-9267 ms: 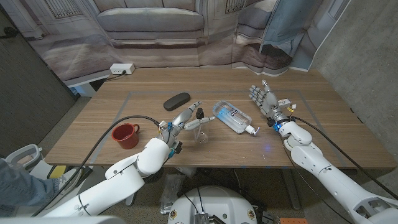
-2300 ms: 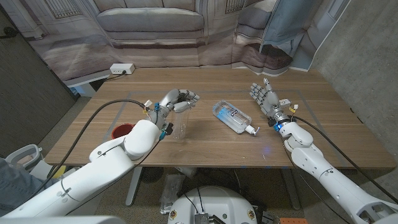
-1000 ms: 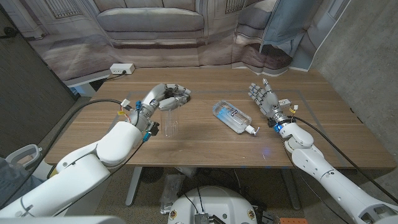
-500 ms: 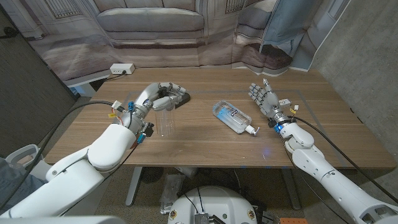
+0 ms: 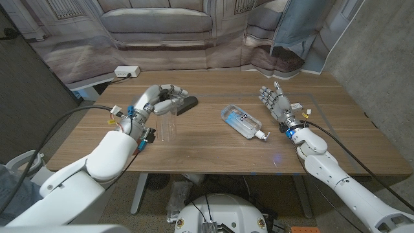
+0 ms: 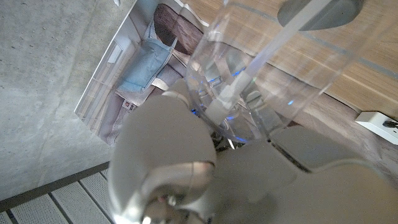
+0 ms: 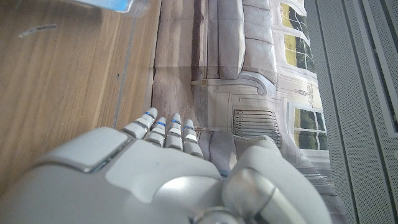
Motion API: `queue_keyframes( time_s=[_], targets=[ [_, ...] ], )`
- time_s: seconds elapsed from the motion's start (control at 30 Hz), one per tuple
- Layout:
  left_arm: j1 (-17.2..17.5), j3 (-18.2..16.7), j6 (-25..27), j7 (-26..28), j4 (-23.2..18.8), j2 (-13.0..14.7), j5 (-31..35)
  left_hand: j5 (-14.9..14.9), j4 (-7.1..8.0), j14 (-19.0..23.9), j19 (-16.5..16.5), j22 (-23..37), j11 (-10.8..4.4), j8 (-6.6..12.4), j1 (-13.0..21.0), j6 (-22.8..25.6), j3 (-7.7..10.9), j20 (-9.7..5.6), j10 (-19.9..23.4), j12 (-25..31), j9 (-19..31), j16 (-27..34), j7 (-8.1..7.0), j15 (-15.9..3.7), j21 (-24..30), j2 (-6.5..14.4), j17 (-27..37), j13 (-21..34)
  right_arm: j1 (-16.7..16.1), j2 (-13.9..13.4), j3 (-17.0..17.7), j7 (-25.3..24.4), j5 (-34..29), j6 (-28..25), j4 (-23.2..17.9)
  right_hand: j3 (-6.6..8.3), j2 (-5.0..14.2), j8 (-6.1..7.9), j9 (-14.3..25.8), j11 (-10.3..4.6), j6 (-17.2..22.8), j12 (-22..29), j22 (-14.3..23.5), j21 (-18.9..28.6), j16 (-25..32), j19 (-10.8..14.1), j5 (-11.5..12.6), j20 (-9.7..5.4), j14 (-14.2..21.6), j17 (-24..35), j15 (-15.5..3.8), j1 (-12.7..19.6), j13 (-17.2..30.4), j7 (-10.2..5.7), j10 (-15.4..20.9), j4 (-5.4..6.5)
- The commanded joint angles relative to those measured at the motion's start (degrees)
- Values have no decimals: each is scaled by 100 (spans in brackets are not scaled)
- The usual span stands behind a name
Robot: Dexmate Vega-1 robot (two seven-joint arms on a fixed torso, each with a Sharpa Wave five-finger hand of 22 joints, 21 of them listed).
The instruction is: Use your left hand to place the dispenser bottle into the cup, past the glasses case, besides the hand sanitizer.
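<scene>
Printed backdrop of a sofa and tall windows hangs behind the wooden worktop (image 5: 213, 145); a white power strip (image 5: 127, 71) lies at its far left edge.

Left hand (image 5: 157, 98) is clenched around the top of the dispenser bottle (image 5: 168, 126), a clear see-through bottle hanging upright below the fingers, base low over or just touching the wood, can't tell which. Left wrist view shows the clear body (image 6: 249, 81) and a pale dip tube running down inside it, so the grip looks to be at the pump end, likely so the base can go into the cup first. No label readable on it.

Hand sanitizer (image 5: 243, 122) lies on its side mid-worktop, cap end toward the robot. Blue-and-white label with dark print, too small to read.

Right hand (image 5: 274, 102) is released, fingers apart and pointing away from the robot, holding nothing. It waits right of the sanitizer, probably parked out of the way since the job is for the left.

Glasses case (image 5: 186, 103), dark, lies just beyond the left hand, partly hidden by the fingers.

Cup can't be made out from here. Bottle is well apart from the sanitizer, so placement judged not yet done.
</scene>
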Motion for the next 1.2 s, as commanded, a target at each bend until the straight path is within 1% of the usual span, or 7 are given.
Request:
queue_keyframes(
  time_s=[0.03, 0.23, 0.4, 0.57, 0.9, 1.2],
  targets=[
    [490, -350, -304, 79, -133, -458, 427, 19, -4, 62, 5, 13, 13, 28, -44, 53, 49, -24, 49, -14, 4, -1, -17, -76, 67, -4, 23, 36, 5, -14, -5, 42, 2, -10, -5, -35, 37, 22, 10, -5, 33, 25, 24, -7, 32, 26, -7, 34, 36, 22, 21, -3, 29, -17, 34, -7],
    [703, -515, -534, 25, -143, -752, 586, 19, -10, 88, 6, 11, 11, 28, -40, 66, 64, -39, 76, -16, -9, 7, -44, -105, 104, -3, 46, 64, -7, -22, -7, 10, -2, -35, -52, -37, 39, 22, 10, 5, 33, 27, 24, -6, 31, 27, -7, 33, 35, 21, 21, -2, 29, -20, 39, -9],
    [845, -664, -808, -26, -97, -1024, 630, 19, -17, 93, 0, 9, 13, 33, -31, 77, 74, -55, 84, -22, -13, 11, -35, -105, 128, -2, 66, 85, 12, -27, -24, 18, -37, -23, -56, -40, 41, 22, 9, 9, 33, 27, 24, -7, 31, 28, -6, 36, 35, 21, 20, -1, 29, -21, 39, -11],
    [936, -807, -997, -128, -71, -1256, 636, 18, -18, 113, -3, 7, 3, 38, -35, 91, 83, -71, 99, -26, -18, 16, -32, -110, 158, -5, 81, 109, 27, -25, -29, 10, -35, -41, -53, -42, 43, 22, 9, 6, 33, 27, 24, -7, 30, 28, -6, 36, 34, 21, 22, -1, 29, -20, 40, -13],
    [920, -895, -918, -331, -108, -1505, 718, 19, -30, 133, -11, 4, -3, 53, -21, 130, 98, -84, 129, -28, -24, 24, -44, -134, 197, -7, 108, 142, 108, 16, -59, 74, -21, -57, 51, -46, 46, 21, 9, 7, 31, 26, 24, -7, 29, 30, -6, 32, 34, 21, 32, 0, 29, -21, 37, -16],
    [946, -1046, -905, -429, -54, -1720, 645, 16, -31, 134, -38, 2, -14, 59, -22, 155, 108, -91, 139, -39, -36, 22, -35, -136, 236, -14, 135, 180, 167, 45, -88, 74, -31, -97, 104, -49, 50, 21, 9, -4, 31, 24, 24, -7, 29, 30, -6, 32, 34, 20, 24, 2, 29, -23, 34, -18]
  ],
)
